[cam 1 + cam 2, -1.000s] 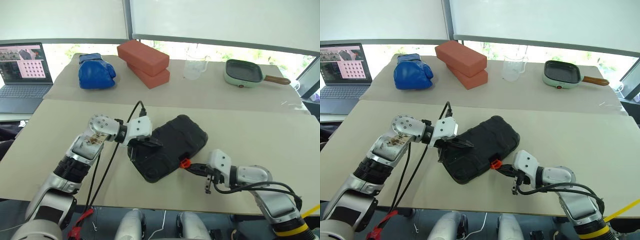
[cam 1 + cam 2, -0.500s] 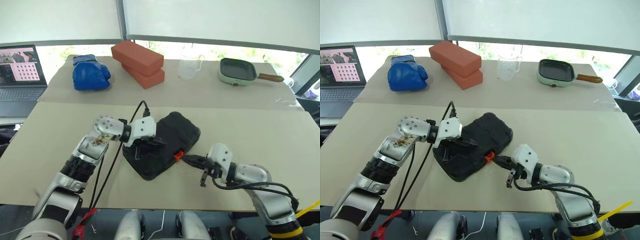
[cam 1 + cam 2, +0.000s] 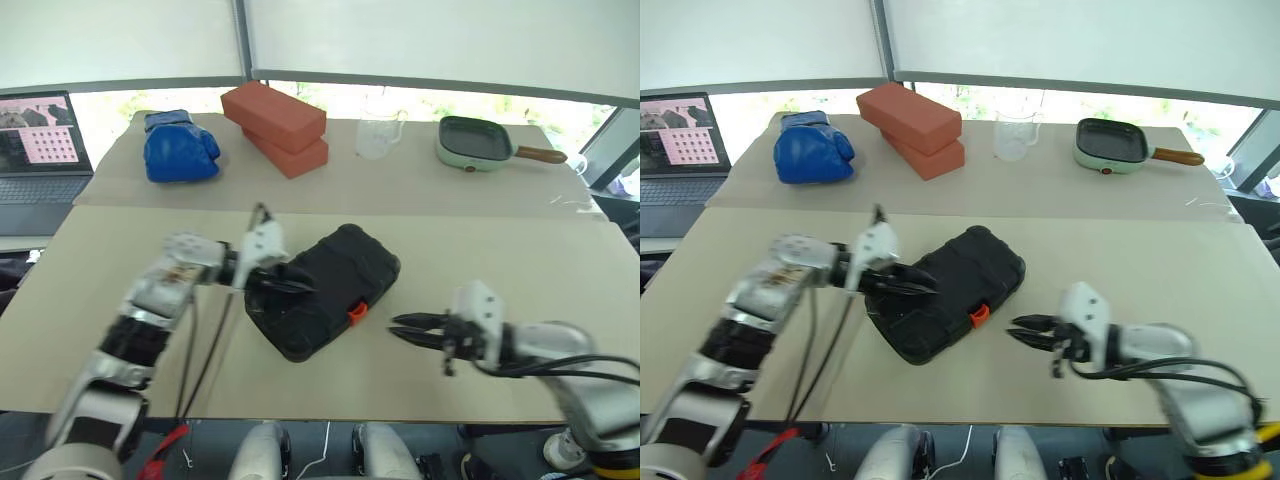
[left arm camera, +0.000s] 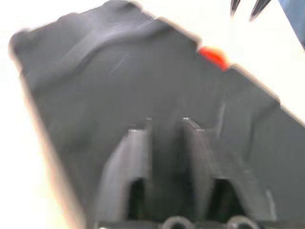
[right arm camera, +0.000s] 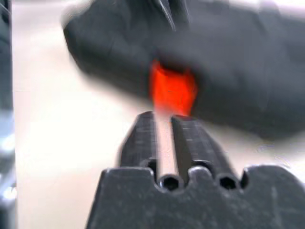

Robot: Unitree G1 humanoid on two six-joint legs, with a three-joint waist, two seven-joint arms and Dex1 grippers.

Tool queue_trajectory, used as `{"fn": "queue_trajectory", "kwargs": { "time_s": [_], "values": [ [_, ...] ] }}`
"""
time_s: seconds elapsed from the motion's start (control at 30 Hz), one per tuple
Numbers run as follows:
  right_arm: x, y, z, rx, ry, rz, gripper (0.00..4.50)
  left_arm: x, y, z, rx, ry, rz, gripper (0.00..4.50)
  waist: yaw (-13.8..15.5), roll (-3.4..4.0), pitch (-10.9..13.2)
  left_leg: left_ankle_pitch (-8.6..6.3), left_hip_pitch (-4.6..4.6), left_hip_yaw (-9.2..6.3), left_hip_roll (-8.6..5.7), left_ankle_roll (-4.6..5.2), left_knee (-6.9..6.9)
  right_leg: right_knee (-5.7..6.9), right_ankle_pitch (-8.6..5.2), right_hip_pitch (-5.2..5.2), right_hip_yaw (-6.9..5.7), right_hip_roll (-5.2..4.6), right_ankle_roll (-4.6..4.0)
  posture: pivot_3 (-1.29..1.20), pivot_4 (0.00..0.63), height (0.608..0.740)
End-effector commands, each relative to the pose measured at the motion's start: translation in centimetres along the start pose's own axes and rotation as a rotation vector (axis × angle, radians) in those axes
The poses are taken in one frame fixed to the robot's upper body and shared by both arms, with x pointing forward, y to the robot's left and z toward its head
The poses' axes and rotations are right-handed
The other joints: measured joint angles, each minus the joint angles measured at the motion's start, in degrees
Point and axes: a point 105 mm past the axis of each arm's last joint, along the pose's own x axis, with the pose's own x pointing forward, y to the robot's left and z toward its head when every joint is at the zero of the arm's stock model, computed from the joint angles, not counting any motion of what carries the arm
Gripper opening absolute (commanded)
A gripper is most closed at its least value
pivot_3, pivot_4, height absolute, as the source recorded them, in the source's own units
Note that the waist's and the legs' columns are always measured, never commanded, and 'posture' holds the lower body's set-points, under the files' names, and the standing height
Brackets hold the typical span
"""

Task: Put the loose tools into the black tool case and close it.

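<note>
The black tool case (image 3: pixel 335 290) lies closed on the near table, set at an angle, with its orange latch (image 3: pixel 356 313) on the near edge. My left gripper (image 3: pixel 300 285) hovers over the case's left end and points right, its fingers (image 4: pixel 136 152) a little apart with nothing between them. My right gripper (image 3: pixel 397 326) hangs just right of the latch, clear of it and pointing at it, its two fingertips slightly parted and empty. The loose tools are out of view.
On the far table stand two stacked red bricks (image 3: pixel 275 125), a blue boxing glove (image 3: pixel 180 145), a clear glass jug (image 3: pixel 378 135) and a green pan (image 3: pixel 480 145). An open laptop (image 3: pixel 40 150) sits at the far left. A black cable hangs off my left arm.
My right gripper has come off the latch, rising and drawing back to the right. My left gripper has pulled left along the lid. Both have parted their fingers.
</note>
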Motion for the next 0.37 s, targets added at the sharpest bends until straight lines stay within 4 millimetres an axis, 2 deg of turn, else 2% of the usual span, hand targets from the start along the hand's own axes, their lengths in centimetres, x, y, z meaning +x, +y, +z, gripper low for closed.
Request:
{"fn": "queue_trajectory", "kwargs": {
  "time_s": [0.03,0.17,0.27,0.37],
  "values": [
    [-4.2,-0.4,2.6,0.043,-0.032,0.083,2.46,-5.0,-1.7,0.3,-0.110,-0.011,0.014,2.83,0.2,0.00,0.1,0.00,0.05,-0.05,0.02,0.00,-0.01,0.00,-0.03,0.07,-0.09,0.02,-0.04,0.00,0.150,0.738],
    [-7.6,-2.0,3.9,0.098,-0.034,0.076,3.84,-10.1,-2.8,0.5,-0.190,0.000,0.133,4.34,0.9,-0.08,0.3,0.01,0.01,-0.02,0.06,-0.03,-0.05,-0.06,-0.04,0.01,-0.12,-0.09,-0.05,0.00,0.150,0.738],
    [-8.3,-2.7,4.1,0.126,-0.042,0.077,3.84,-12.2,-3.0,0.5,-0.220,-0.026,0.214,4.34,1.4,-0.09,0.3,0.00,-0.02,-0.01,0.03,-0.04,0.00,-0.15,-0.04,0.04,-0.19,-0.21,-0.02,0.00,0.150,0.738],
    [-8.0,-3.2,4.2,0.135,-0.059,0.074,3.84,-12.9,-3.4,0.5,-0.204,-0.046,0.250,4.34,1.9,-0.07,0.3,0.00,-0.02,0.04,0.00,-0.04,-0.01,-0.20,-0.09,0.01,-0.20,-0.29,-0.09,0.00,0.150,0.738]
  ]
}}
